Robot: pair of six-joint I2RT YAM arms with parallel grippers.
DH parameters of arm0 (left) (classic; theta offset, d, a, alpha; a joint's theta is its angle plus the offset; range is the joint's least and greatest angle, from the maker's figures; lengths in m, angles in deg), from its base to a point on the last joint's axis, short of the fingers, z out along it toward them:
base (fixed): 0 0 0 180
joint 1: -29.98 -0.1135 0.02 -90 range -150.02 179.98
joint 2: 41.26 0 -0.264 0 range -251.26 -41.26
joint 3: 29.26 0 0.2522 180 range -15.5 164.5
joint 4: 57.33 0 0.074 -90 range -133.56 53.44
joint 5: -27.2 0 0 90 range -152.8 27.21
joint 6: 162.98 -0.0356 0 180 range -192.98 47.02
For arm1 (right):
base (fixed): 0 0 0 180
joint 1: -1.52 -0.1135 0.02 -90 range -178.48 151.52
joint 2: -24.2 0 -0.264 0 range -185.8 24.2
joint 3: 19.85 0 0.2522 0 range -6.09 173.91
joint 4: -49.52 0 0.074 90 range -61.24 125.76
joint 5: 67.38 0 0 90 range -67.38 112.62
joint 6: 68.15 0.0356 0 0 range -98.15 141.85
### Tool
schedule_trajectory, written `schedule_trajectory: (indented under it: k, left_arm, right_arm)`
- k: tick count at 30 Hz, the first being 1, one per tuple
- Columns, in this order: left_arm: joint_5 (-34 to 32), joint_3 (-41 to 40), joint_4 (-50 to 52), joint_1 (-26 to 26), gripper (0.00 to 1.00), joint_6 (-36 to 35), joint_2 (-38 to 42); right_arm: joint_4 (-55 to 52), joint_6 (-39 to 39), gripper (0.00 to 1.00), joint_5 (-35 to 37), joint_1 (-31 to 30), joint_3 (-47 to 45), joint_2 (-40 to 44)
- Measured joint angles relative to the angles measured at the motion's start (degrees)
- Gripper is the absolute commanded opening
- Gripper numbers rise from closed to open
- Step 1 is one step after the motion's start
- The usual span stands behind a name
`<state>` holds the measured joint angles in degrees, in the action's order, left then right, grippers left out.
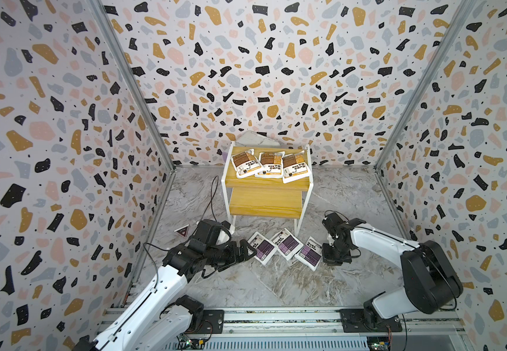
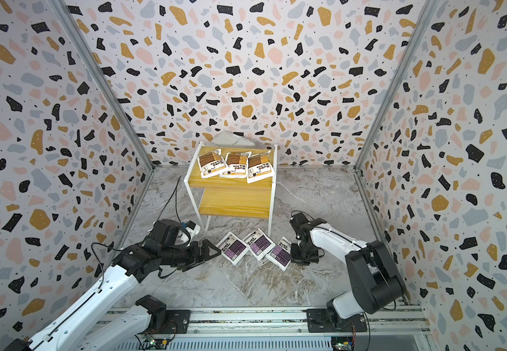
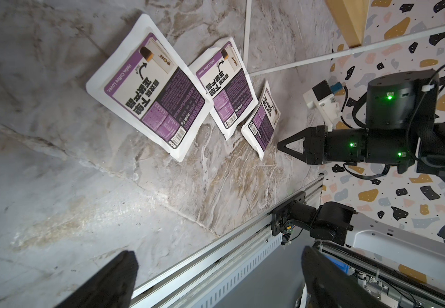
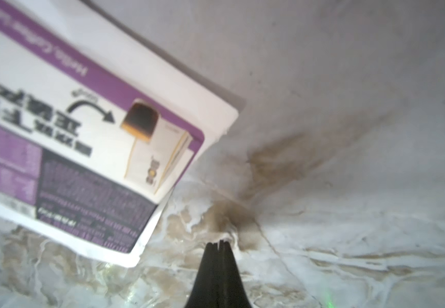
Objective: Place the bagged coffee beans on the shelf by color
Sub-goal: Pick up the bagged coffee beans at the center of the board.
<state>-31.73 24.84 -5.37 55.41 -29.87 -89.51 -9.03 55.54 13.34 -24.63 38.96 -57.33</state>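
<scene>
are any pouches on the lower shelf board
No, the lower board shows only bare wood; the three brown pouches lie on the top board.

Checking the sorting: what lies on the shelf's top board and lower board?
Three brown-orange pouches lie on the top board. The lower board shows bare; any part beneath the top board is hidden.

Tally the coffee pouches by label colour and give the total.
Brown-orange pouches, on the upper board of the shelf: 3
Purple pouches, on the tabletop in front of the shelf: 3
Total: 6
</scene>
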Motion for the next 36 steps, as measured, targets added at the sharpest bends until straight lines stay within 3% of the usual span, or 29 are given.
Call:
schedule_trajectory:
  k: [4, 10, 18, 25, 36]
  left_arm:
    - [1.31, -0.63, -3.61, 0.0, 0.99, 0.15, -0.46]
    - [2.73, -1.46, -8.59, 1.46, 0.99, -0.55, -3.85]
    - [1.86, -1.92, -13.51, 6.14, 0.99, -3.13, -6.95]
    - [1.11, -3.74, -15.67, 6.88, 1.0, -5.49, -5.99]
    - [-0.61, -4.2, -12.48, 6.91, 1.0, -7.69, -1.44]
  right_arm:
    - [2.4, 2.82, 0.29, -4.2, 0.28, -2.95, 5.46]
    - [6.36, 7.02, 0.42, -7.48, 0.33, -4.26, 2.97]
    - [9.53, 9.46, 0.43, -7.96, 0.37, -3.32, -1.62]
    - [12.15, 10.71, 0.42, -7.41, 0.37, -0.15, -5.22]
    - [8.24, 8.24, 0.3, -1.77, -1.27, 6.21, -11.21]
